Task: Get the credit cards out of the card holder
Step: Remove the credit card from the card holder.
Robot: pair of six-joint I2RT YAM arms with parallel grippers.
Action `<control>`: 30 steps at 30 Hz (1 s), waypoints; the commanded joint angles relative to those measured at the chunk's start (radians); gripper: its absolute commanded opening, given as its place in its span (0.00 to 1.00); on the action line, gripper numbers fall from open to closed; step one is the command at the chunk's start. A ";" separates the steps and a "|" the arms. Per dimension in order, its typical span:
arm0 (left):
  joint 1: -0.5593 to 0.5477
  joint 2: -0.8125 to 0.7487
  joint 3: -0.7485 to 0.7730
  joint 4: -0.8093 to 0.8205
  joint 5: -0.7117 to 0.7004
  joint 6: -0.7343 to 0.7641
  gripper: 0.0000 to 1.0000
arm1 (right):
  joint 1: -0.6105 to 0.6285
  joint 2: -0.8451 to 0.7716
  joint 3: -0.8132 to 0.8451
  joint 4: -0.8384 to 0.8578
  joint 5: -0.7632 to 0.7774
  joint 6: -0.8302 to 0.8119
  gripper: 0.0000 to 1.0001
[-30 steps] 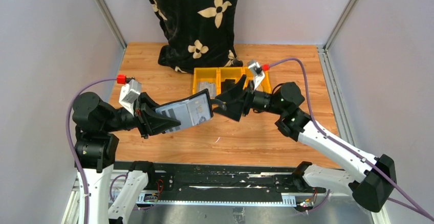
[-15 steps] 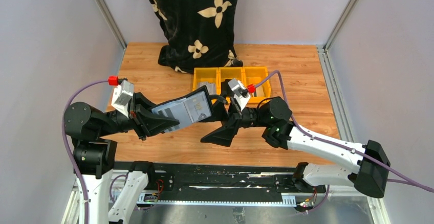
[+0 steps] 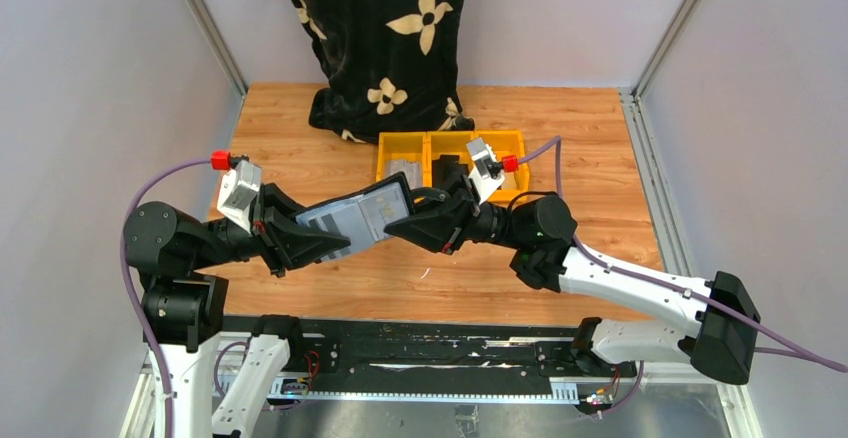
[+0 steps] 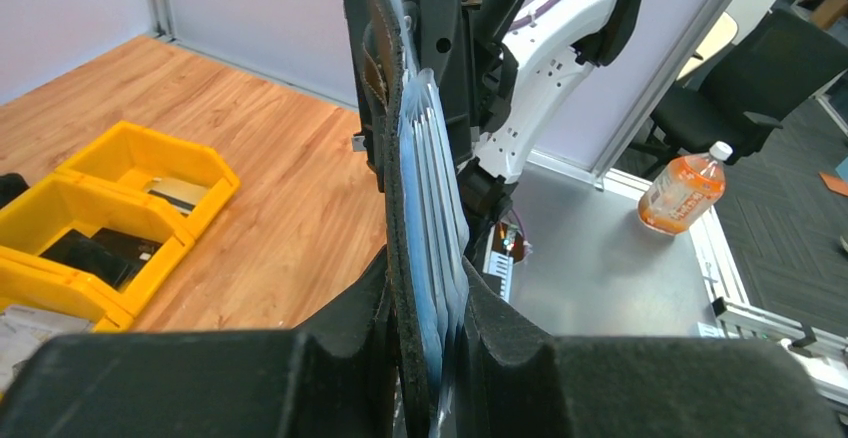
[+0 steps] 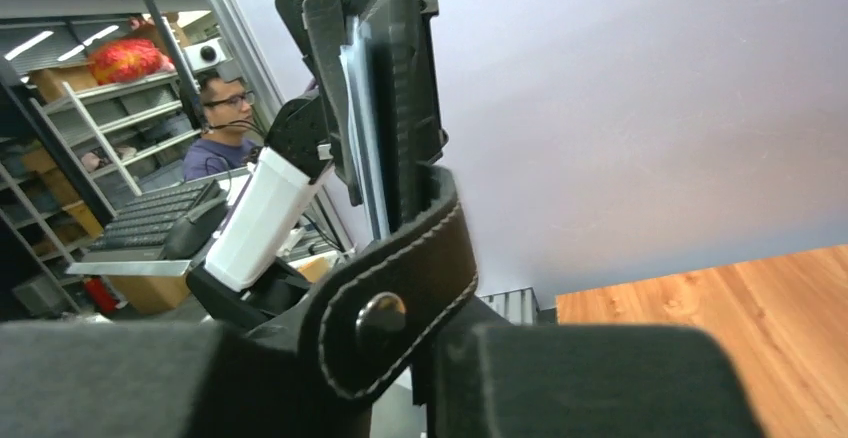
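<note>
- Your left gripper (image 3: pixel 312 236) is clamped on the near-left end of the card holder (image 3: pixel 360 216), which hangs clear above the table (image 3: pixel 600 158) between the two arms. Holding it up there lets the other arm reach it.
- The holder is open, its grey-blue slotted face turned up toward the overhead view. Credit cards (image 5: pixel 355 88) sit in the slots, showing as pale edges in the right wrist view.
- Your right gripper (image 3: pixel 400 228) is at the holder's right end, one finger on each side of it. The closing tab (image 5: pixel 400 288) lies across the gap. You cannot tell whether the fingers pinch anything yet.
- Judgement: the holder's tab end is the target, to hold it while your left gripper lets go.
- The yellow bins (image 3: pixel 400 143) stand just beyond, handy for a drop. A pale flat piece (image 3: pixel 403 171), likely a card, lies in the left one.
</note>
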 commanded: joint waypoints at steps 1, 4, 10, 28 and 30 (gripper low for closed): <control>-0.005 -0.017 0.020 -0.055 0.010 0.072 0.04 | 0.013 0.010 0.047 0.052 -0.005 0.048 0.05; -0.005 -0.013 0.023 -0.173 -0.017 0.197 0.55 | 0.013 -0.026 0.054 -0.029 -0.019 0.022 0.00; -0.006 0.046 0.135 -0.516 -0.205 0.546 1.00 | 0.013 -0.080 0.292 -0.831 -0.040 -0.336 0.00; -0.006 0.110 -0.032 -0.528 0.084 0.662 0.78 | 0.119 0.294 0.889 -1.706 -0.126 -0.711 0.00; -0.007 0.104 -0.061 -0.526 0.096 0.659 0.72 | 0.126 0.332 0.929 -1.730 -0.135 -0.721 0.00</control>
